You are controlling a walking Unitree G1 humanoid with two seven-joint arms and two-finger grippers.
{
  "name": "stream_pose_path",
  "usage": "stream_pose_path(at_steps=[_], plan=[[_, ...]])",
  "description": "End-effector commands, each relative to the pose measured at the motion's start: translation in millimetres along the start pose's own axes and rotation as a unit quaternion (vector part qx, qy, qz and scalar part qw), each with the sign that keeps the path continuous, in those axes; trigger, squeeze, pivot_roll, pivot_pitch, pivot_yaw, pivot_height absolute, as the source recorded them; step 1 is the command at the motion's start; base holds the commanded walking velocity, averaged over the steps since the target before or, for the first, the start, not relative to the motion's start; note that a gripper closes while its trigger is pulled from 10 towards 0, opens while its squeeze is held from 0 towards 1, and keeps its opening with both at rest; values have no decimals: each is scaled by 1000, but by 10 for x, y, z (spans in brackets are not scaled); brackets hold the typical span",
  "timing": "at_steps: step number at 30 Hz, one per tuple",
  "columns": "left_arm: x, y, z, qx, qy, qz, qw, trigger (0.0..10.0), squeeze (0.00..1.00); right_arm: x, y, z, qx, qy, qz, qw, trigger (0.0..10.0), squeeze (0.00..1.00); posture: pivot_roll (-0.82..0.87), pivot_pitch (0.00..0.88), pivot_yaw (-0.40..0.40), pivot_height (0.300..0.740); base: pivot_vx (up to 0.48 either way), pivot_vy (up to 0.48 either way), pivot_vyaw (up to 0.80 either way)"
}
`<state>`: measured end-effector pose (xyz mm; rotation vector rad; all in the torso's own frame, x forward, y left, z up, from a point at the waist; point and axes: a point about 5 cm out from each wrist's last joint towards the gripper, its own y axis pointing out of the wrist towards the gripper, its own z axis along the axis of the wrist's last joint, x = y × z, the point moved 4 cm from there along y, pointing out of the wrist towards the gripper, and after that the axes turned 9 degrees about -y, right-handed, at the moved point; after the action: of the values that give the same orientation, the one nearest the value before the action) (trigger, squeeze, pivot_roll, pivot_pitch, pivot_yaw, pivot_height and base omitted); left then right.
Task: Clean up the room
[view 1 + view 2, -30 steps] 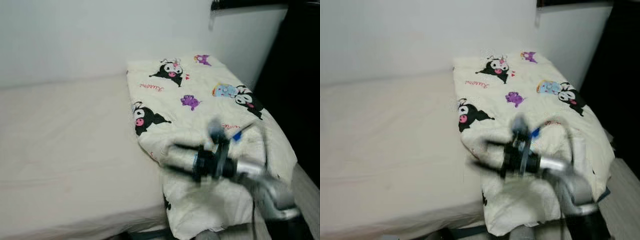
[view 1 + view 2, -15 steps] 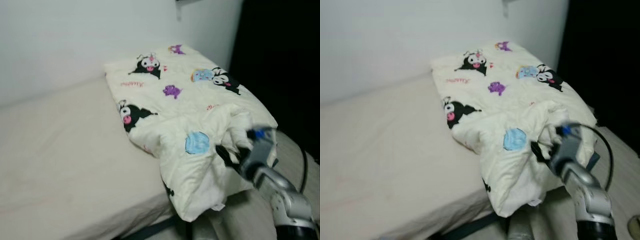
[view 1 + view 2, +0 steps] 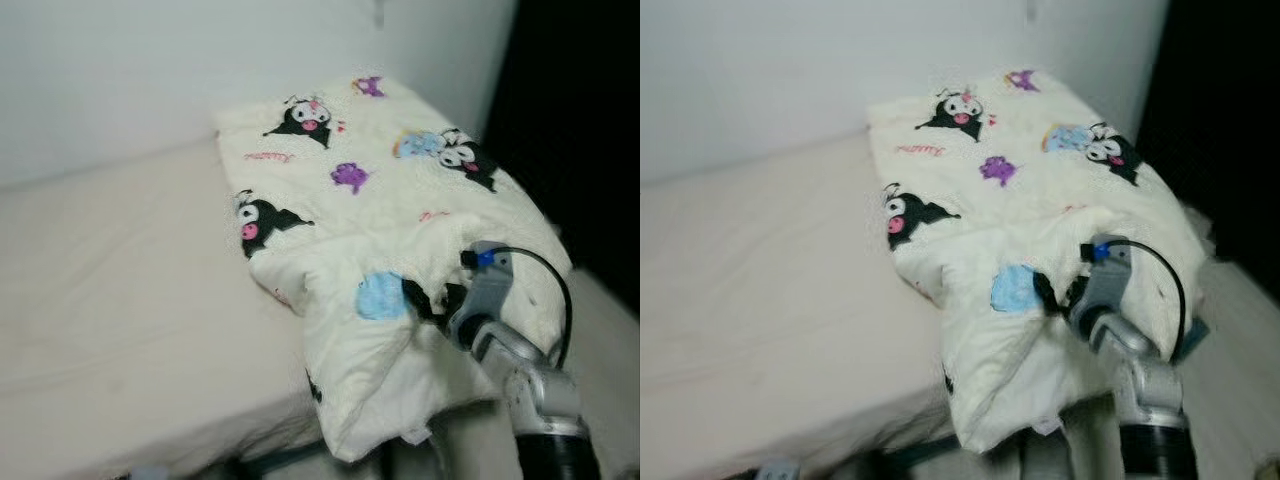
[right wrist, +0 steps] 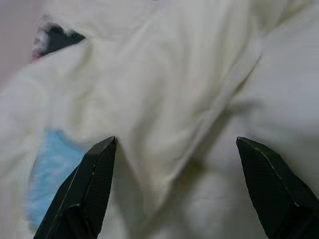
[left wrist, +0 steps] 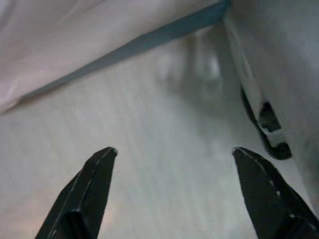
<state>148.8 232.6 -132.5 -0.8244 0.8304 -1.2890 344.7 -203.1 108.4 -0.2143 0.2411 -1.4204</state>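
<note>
The right end effector [image 3: 420, 300] is at the near, hanging corner of the folded blanket [image 3: 400, 210], its silver arm reaching up from the lower right. In the right wrist view its two black fingers [image 4: 94, 174] stand wide apart with a ridge of cream cloth running between them, so the fold lies straight ahead of the fingers and, as far as the blur allows, touching or just short of them; nothing is pinched yet. The blue patch [image 3: 380, 295] printed on the blanket sits just to the left of the fingertips.

The left end effector [image 5: 169, 164] hangs low beside the bed, fingers spread over the pale floor [image 5: 164, 124], well apart from the blanket, so the right arm is clearly the nearer one.

The blanket lies on the right part of the bed [image 3: 120, 270], its near corner drooping over the mattress edge towards the floor. Its long axis runs from that drooping corner away from the robot and slightly left, up to the white wall [image 3: 150, 70] at the head of the bed. A tidy pull would probably go along that line, away from the edge
</note>
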Motion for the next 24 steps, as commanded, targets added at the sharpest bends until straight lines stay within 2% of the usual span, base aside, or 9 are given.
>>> stream_pose_path(at_steps=[1, 9, 11, 12, 13, 17, 18, 22, 24], plan=[[8, -20, -149, -22, 1, -1, 1000, 10000, 0, -167, 51, -11, 3, 1, 21, 1000, 10000, 0, -179, 129, 101, 577, 0, 0, 0], [4, -16, -128, -20, 5, 0, 1000, 10000, 0, -181, 73, -83, -7, 4, 19, 1000, 10000, 0, -179, 128, 105, 577, 0, 0, 0], [8, -14, -118, -19, 6, -1, 1000, 10000, 0, -291, 81, -160, -21, 12, 47, 999, 10000, 0, -181, 128, 106, 577, 0, 0, 0], [8, -14, -118, -19, 6, -1, 1000, 10000, 0, -291, 81, -160, -21, 12, 47, 999, 10000, 0, -181, 128, 106, 577, 0, 0, 0], [11, -13, -113, -18, 7, -2, 1000, 10000, 0, -362, 77, -248, -41, 11, 64, 997, 10000, 0, -181, 128, 104, 577, 0, 0, 0], [16, -11, -106, -17, 7, -2, 1000, 10000, 0, -443, 68, -358, -62, 18, 82, 995, 10000, 0, -180, 127, 101, 577, 0, 0, 0], [18, -11, -104, -17, 8, -2, 1000, 10000, 0, -487, 69, -421, -68, 51, 88, 992, 10000, 0, -178, 127, 101, 577, 0, 0, 0], [19, -11, -104, -16, 9, -2, 1000, 10000, 0, -503, 76, -464, -72, 70, 89, 991, 10000, 0, -179, 127, 100, 577, 0, 0, 0], [21, -11, -105, -16, 9, -3, 1000, 10000, 0, -456, 99, -477, -67, 77, 75, 992, 10000, 0, -182, 127, 101, 577, 0, 0, 0]])
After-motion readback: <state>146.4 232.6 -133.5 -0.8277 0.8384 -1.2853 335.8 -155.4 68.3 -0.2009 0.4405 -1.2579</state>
